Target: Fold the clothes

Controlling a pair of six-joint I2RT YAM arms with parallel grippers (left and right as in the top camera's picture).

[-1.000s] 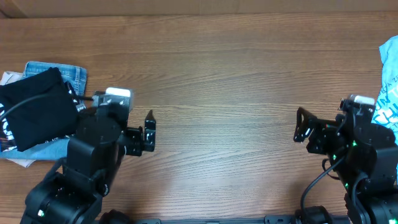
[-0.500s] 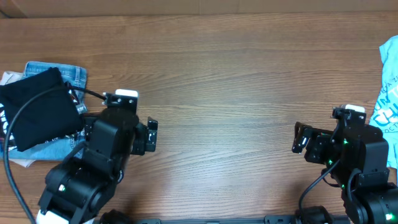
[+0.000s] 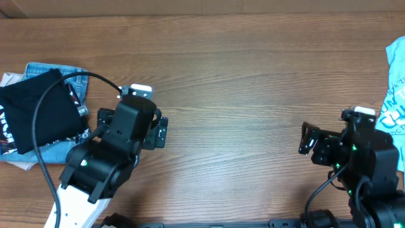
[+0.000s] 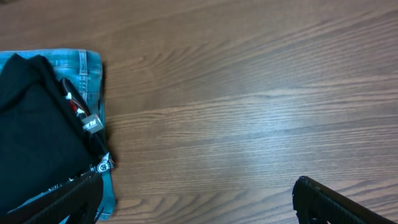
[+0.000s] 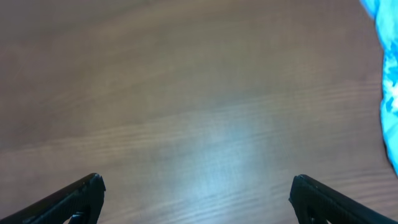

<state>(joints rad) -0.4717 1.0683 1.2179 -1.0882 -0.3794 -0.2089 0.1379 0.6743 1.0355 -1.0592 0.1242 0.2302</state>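
Noting black folded garment (image 3: pixel 35 117) lying on folded light-blue denim (image 3: pixel 66 71) at far left of brown wooden table (image 3: pixel 234 69). Finding left gripper (image 3: pixel 161 132) just right of it, fingers spread, gripping nothing. Finding right gripper (image 3: pixel 307 139) likewise spread and empty. Logging turquoise printed cloth (image 3: pixel 393 88) at right edge.

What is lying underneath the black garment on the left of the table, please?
Under the black garment, folded blue denim shows past its far and near edges, and white fabric peeks out at the left. Whatever else the stack holds is covered.
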